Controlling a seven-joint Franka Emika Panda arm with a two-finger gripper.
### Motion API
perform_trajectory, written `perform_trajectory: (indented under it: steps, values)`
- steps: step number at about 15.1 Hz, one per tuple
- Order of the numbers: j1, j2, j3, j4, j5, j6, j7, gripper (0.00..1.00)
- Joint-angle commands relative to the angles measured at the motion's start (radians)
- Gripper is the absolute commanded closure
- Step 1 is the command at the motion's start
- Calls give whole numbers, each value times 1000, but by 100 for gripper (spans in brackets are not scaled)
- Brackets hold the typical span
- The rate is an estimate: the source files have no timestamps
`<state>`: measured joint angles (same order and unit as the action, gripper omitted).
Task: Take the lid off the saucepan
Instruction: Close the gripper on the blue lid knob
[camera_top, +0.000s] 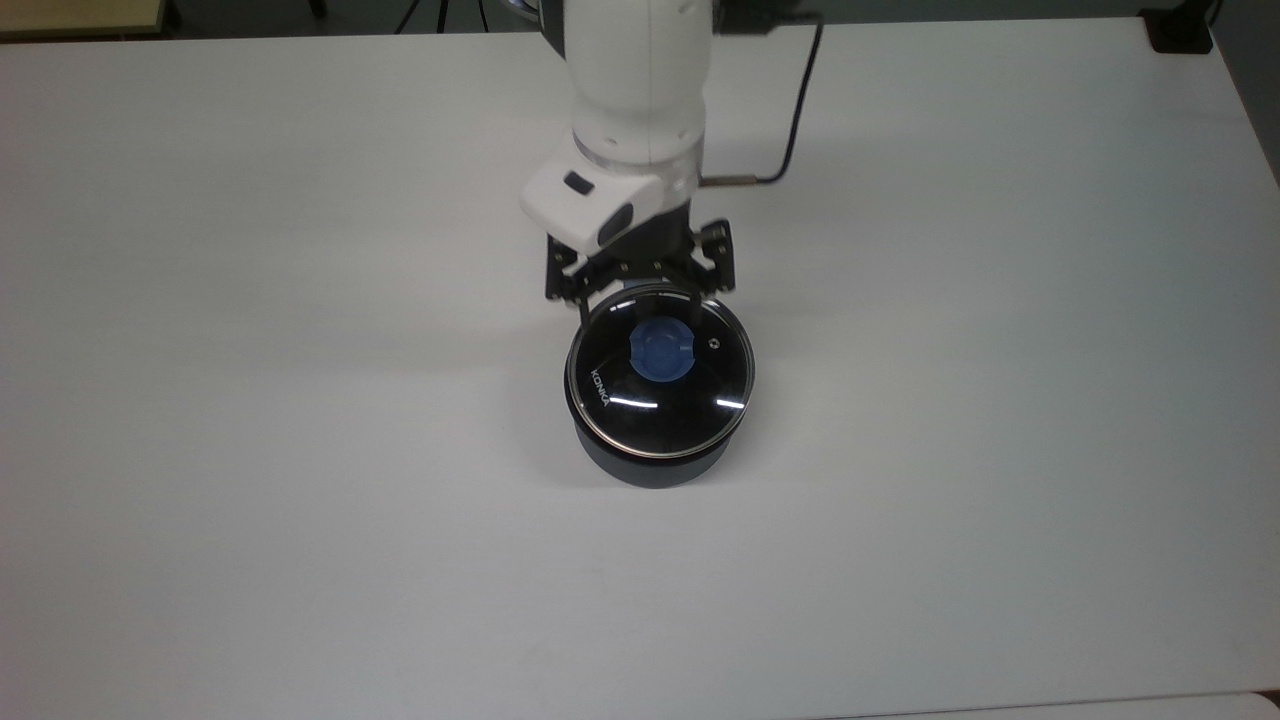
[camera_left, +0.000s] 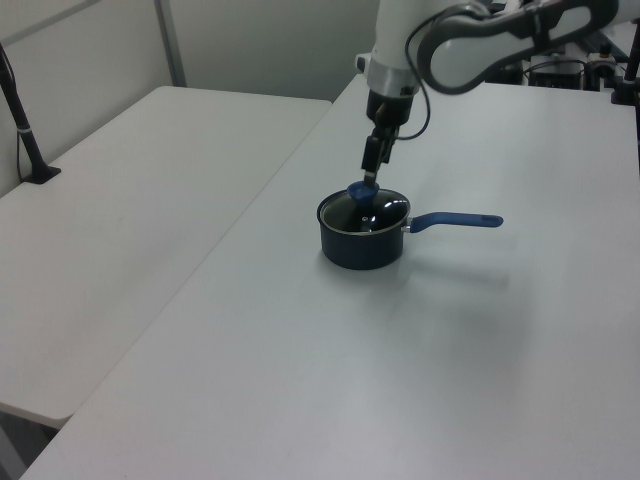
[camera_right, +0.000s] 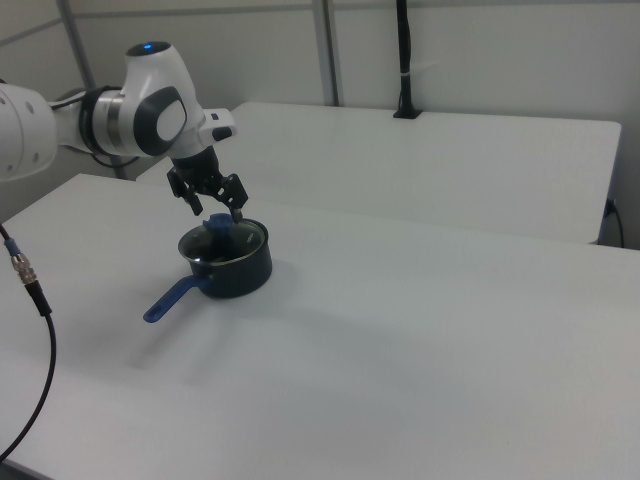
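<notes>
The saucepan (camera_top: 650, 462) stands mid-table, small, round and dark. Its glass lid (camera_top: 612, 395) sits on it, steel-rimmed, with white KONKA lettering and a blue knob (camera_top: 660, 350). In the top view the arm covers the pan's handle; the slim blue handle (camera_left: 455, 220) sticks out to the left view's right. My gripper (camera_top: 640, 305) is open and hovers over the lid's far edge, just above the knob, holding nothing. In the right view the gripper (camera_right: 218, 210) has a finger on either side above the knob (camera_right: 218, 226). In the left view the gripper (camera_left: 369, 178) ends right over the knob (camera_left: 361, 190).
The white table (camera_top: 300, 420) spreads wide around the pan. A black cable (camera_top: 795, 110) trails from the arm toward the top view's upper right. A second table (camera_left: 130, 200) adjoins at the left view's left, with a black post (camera_left: 25, 130) on it.
</notes>
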<state>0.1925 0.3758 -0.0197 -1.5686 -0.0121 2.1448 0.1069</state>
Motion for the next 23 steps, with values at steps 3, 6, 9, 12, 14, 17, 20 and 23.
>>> perform_trajectory:
  steps: [3, 6, 9, 12, 14, 17, 20, 23]
  values:
    - [24, 66, -6, 65, 14, 33, 37, 0]
    - [27, 75, -6, 64, 12, 33, 37, 0]
    - [27, 81, -6, 64, 12, 33, 31, 3]
    - [28, 80, -6, 64, 12, 29, 30, 10]
    - [28, 78, -6, 64, 12, 24, 28, 21]
    - [28, 68, -6, 62, 12, 9, 25, 44]
    - [25, 51, -6, 65, 12, -39, -2, 55]
    - [18, 26, -8, 70, 18, -117, -44, 59]
